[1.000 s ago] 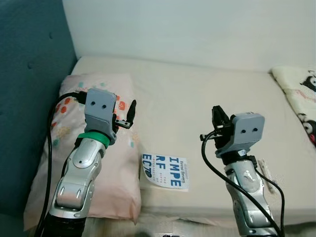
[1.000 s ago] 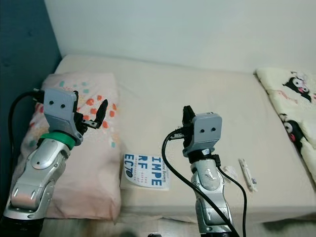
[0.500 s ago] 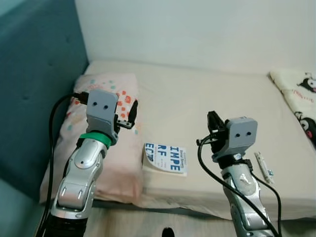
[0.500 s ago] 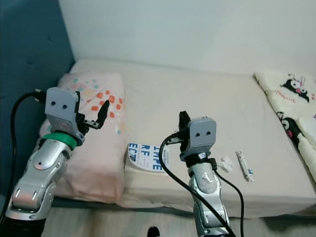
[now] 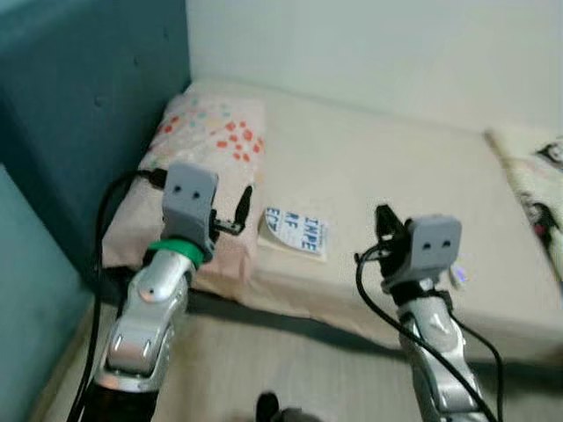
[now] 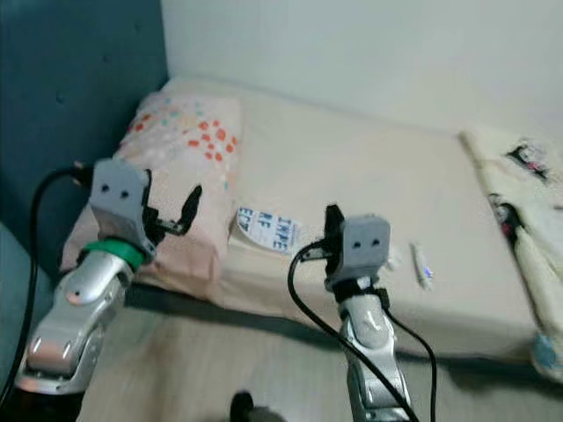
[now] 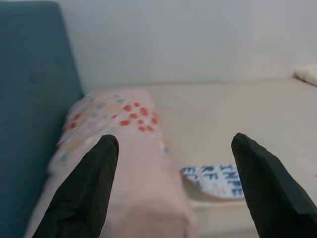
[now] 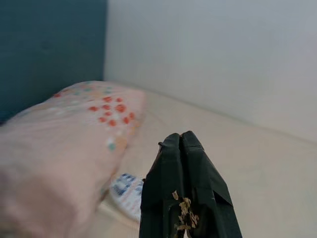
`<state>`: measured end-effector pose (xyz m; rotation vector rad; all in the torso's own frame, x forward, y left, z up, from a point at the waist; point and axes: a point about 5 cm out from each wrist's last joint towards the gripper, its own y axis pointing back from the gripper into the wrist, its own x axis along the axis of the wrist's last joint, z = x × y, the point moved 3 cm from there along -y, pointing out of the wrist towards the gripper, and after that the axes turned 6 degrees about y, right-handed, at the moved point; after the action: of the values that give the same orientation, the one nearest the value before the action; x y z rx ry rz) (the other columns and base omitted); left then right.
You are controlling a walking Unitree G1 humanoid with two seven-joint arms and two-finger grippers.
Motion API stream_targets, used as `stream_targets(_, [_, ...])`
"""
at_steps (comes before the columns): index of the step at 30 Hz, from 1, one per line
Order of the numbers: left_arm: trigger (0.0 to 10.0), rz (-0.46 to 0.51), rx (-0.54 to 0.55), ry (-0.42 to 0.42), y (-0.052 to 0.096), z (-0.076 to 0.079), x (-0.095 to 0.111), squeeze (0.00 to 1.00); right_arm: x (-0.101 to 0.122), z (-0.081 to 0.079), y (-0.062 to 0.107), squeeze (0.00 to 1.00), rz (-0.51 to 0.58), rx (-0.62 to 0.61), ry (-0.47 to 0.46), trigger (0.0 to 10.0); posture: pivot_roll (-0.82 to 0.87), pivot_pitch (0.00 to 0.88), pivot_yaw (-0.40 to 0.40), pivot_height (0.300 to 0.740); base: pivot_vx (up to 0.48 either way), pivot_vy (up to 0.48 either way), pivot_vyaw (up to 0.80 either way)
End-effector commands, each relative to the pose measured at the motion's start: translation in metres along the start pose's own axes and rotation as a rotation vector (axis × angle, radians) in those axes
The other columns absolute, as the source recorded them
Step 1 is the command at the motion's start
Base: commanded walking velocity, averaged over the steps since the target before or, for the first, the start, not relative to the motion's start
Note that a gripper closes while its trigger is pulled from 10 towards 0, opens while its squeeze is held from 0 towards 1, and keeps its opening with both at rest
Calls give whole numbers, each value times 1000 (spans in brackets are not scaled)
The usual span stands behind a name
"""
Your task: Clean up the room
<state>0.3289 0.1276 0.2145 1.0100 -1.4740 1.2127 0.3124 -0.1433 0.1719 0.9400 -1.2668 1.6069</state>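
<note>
Left tool [image 7: 176, 183] fingers spread wide apart, holding nothing | pink pillow [image 7: 119, 144] with coloured spots lies on cream bed [image 7: 237, 119] beside teal headboard [image 7: 29, 94]; blue-lettered booklet [image 7: 215, 179] just beside pillow; white wall [image 7: 198, 39] behind

Teal headboard [image 5: 79, 97], white wall [image 5: 369, 44] (wood floor [image 6: 202, 360])

Pillow [image 5: 207, 154] at bed's [image 5: 422, 185] left end against headboard [image 5: 88, 105]; book [image 5: 295, 230] right of it; blanket [image 6: 519, 202] far right.
</note>
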Motion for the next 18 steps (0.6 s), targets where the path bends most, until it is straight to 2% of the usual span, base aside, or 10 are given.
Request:
stream_targets(1, [10000, -8, -6, 6, 1, 2, -2, 0, -4, 3, 2, 0, -13, -7, -4, 10000, 53, 81, -66, 740, -409, 0, 0])
stream_targets(4, [10000, -10, -8, 5, 1, 2, -2, 0, -5, 2, 3, 0, -24, -9, -14, 10000, 53, 81, -66, 740, -407, 0, 0])
stream_targets(6, [10000, -57, -19, 34, 1, 3, -10, 0, -12, 3, 4, 0, -55, -22, -49, 10000, 53, 81, -66, 740, 0, 0, -800])
stream_targets(9, [10000, -158, -52, 97, 4, 7, -30, 0, -30, 3, 9, 0, -132, -48, -125, 10000, 53, 81, -66, 740, 0, 0, -794])
stream_targets(12, [10000, -264, -11, 137, 8, -1, -55, 0, -53, -2, 17, 0, -212, -29, -172, 10000, 54, 76, -61, 740, 0, 0, -781])
stream_targets(14, [10000, -289, 1, 129, 10, -5, -62, 0, -62, -5, 20, 0, -239, -12, -169, 10000, 54, 76, -61, 740, 0, 0, -781])
stream_targets(16, [10000, -332, 22, 74, 15, -12, -80, 0, -82, -11, 29, 0, -308, 19, -154, 10000, 57, 69, -58, 740, 0, 0, -794])
stream_targets(18, [10000, -349, 32, 48, 18, -16, -88, 0, -90, -12, 33, 0, -335, 30, -149, 10000, 57, 69, -58, 740, 0, 0, -800])
